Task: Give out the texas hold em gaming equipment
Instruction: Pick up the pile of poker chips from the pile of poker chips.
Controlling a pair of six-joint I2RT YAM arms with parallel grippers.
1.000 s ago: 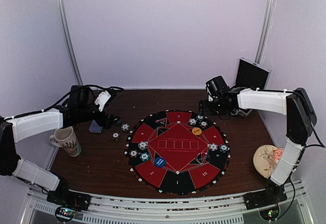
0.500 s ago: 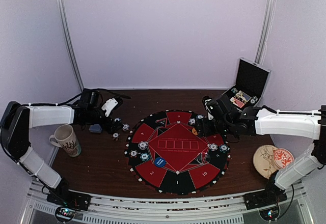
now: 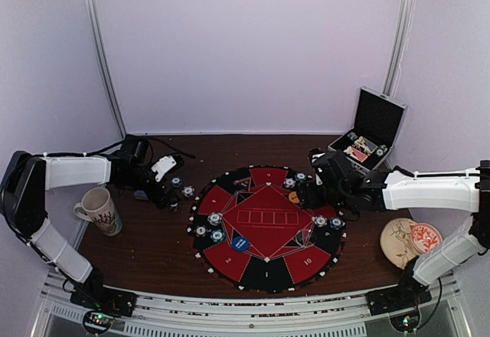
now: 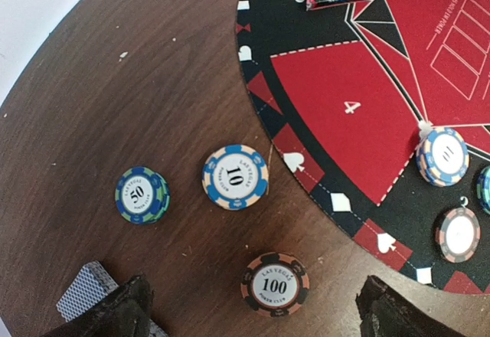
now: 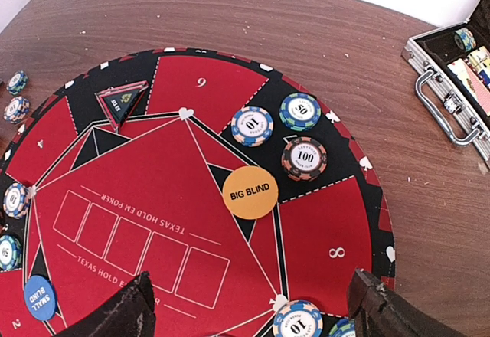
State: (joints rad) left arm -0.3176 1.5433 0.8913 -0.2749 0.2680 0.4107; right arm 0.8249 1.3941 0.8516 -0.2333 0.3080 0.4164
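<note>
Hovering spread apart and empty, the left gripper (image 4: 258, 312) has the 100 chip (image 4: 275, 284) just ahead on the surface (image 4: 115, 107) — the right gripper (image 5: 253, 306), likewise apart, hangs just short of the orange Big Blind disc (image 5: 250, 192).

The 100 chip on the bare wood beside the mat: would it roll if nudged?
Probably not: the 100 chip lies flat, so it should slide. It looks thin and rigid, likely awkward to pinch off the smooth table.

Round mat (image 3: 266, 227) at centre of table (image 3: 153, 237). Mug (image 3: 99, 211) left of mat; open case (image 3: 367, 134) behind-right of it. On table off mat's left edge: 50 chip (image 4: 142, 194), 10 chip (image 4: 236, 177) beside it, 100 chip (image 4: 275, 284) apart; card deck (image 4: 86, 299) left of 50 chip. BIG BLIND disc (image 5: 250, 192) on mat.
</note>
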